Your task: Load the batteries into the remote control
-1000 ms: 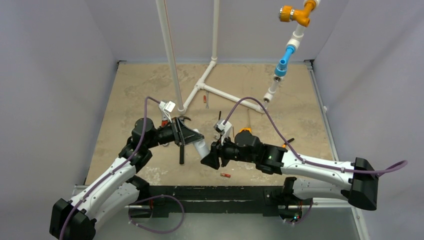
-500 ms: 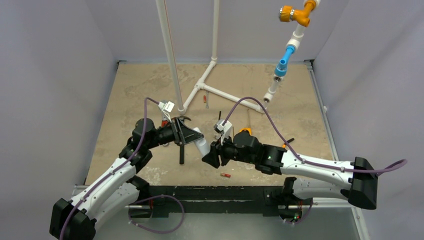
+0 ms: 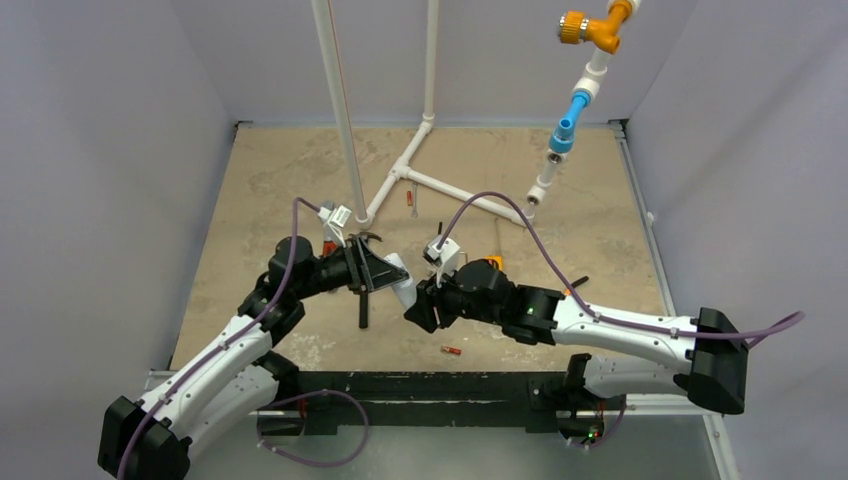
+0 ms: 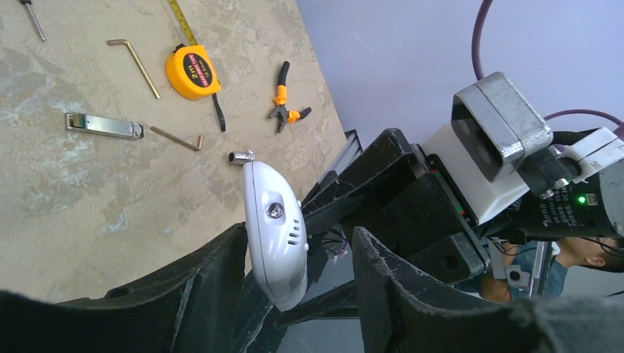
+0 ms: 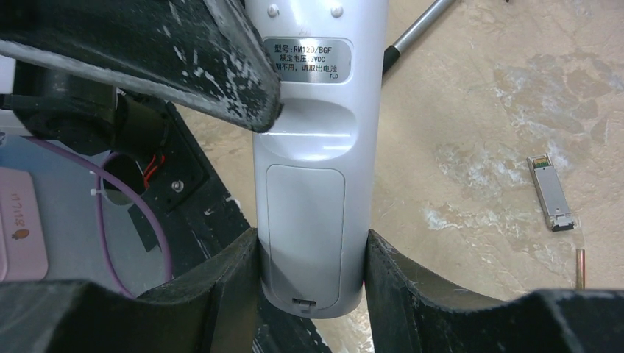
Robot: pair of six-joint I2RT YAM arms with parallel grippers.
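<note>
When viewed from above, elbows bent and forearms reaching inward from the near edge, wrists meeting low over the middle of the table (image 3: 260, 180). Caught between left gripper (image 3: 390, 278) and right gripper (image 3: 418, 304), clear of the surface: remote control (image 3: 402, 288). Just near of them, lying loose on the table, one of the batteries (image 3: 451, 351).

Through the left wrist camera, jaws standing partly apart. Remote control resting against one finger (image 4: 213, 287), with a clear gap to the other (so no squeeze from this side). Beyond it on the tabletop, tape measure (image 4: 191, 71) and pliers (image 4: 285, 103).

Through the right wrist camera, both fingers (image 5: 221, 294) pressed to the long edges of the remote control's lower end, clamped on it. Plain back with label (image 5: 307, 60) and cover panel (image 5: 305, 220) turned to the lens. One left finger lying across its upper part.

Compared with a second ago: left jaws widened, right wrist nudged slightly left and farther away, loose battery unmoved.
</note>
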